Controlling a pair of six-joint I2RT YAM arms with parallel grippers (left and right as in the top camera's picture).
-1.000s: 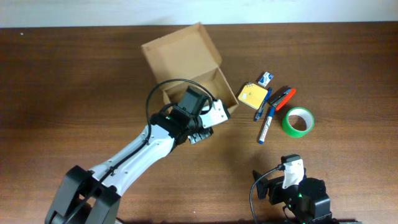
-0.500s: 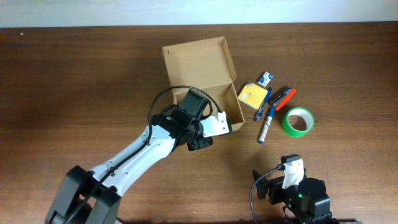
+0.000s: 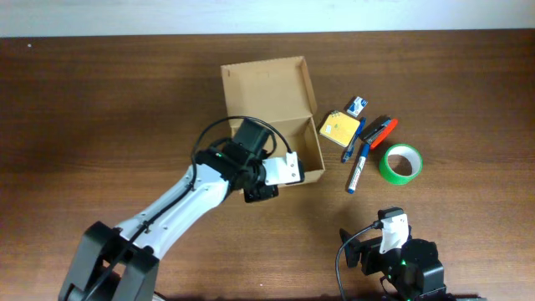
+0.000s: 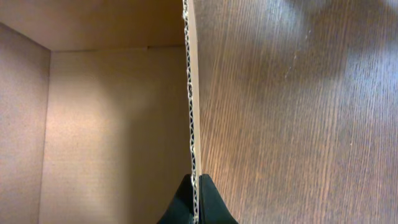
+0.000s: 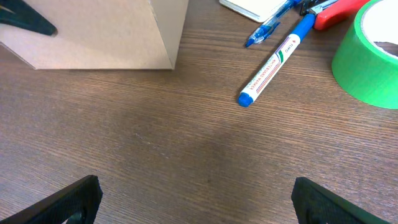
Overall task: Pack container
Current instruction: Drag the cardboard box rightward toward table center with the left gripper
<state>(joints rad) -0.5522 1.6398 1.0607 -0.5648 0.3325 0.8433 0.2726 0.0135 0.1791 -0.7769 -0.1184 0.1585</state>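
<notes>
**Spotter A:** Your left gripper (image 4: pixel 194 202) is pinched tight on the near wall of the shallow tan-brown cardboard container (image 3: pixel 266 90). One finger is inside, one outside, right at the corrugated edge. That is a thin hold. Pull hard or at an angle and I judge the wall will bend, or slip out from between the fingers.

**Spotter B:** Mind how light that box is, too. Your wrist view shows only bare cardboard inside, so a drag on one wall could tip or swing it rather than slide it. Its right side sits just beside the square yellow note pad (image 3: pixel 338 129). A swing that way could shove the pad into the blue marker pen (image 3: pixel 357 167) and the green tape roll (image 3: pixel 402 162).

**Spotter A:** As for where it lies, the container rests on the brown wooden tabletop (image 3: pixel 100 125) with its lid flap open toward the far edge. The rest of the box stretches away from your left gripper.

**Spotter B:** Your right gripper (image 5: pixel 199 200) stands wide and holds nothing. It is parked at the near edge, well apart from the container, with the marker and tape nearer to it.
</notes>
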